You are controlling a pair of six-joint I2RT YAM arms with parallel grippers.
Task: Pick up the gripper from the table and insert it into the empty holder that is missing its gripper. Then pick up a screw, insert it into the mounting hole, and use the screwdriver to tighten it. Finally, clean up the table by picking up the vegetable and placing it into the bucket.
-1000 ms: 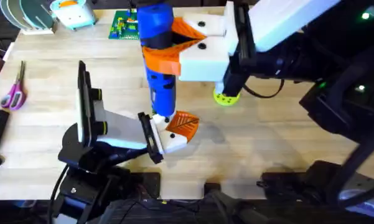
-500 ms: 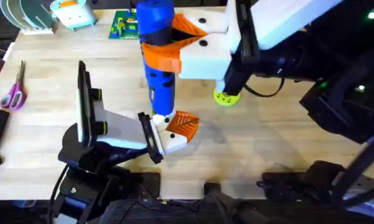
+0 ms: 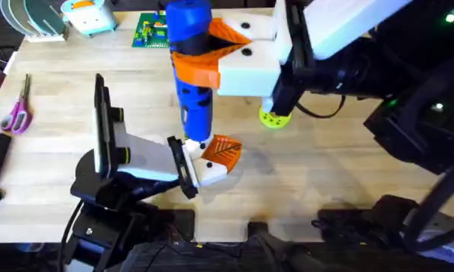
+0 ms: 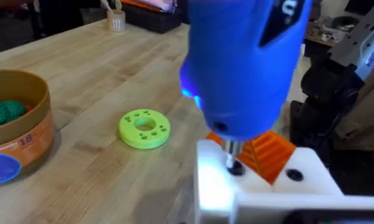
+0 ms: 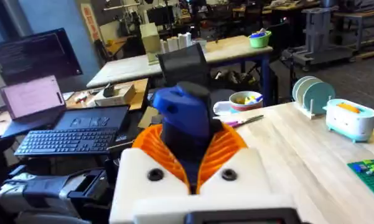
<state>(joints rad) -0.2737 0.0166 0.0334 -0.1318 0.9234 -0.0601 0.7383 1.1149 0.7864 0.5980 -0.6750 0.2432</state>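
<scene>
My right gripper point(image 3: 211, 54) is shut on the blue screwdriver point(image 3: 190, 68), which stands upright between its orange ribbed pads point(image 5: 227, 149). The thin metal bit point(image 4: 233, 155) comes down onto the white holder point(image 4: 236, 186) at the end of my left arm. The orange gripper point(image 3: 222, 149) sits in that holder, right beside the bit. My left gripper point(image 3: 210, 160) lies low over the table near the front. The orange-brown bucket point(image 4: 31, 134) stands farther off with the green vegetable point(image 4: 3, 114) inside it.
A yellow-green disc with holes point(image 3: 275, 118) lies just right of the screwdriver, also seen as the disc point(image 4: 144, 129) near the bucket. Pink scissors point(image 3: 16, 109) lie at the far left. A green brick plate point(image 3: 152, 30) and a dish rack point(image 3: 34, 19) are at the back.
</scene>
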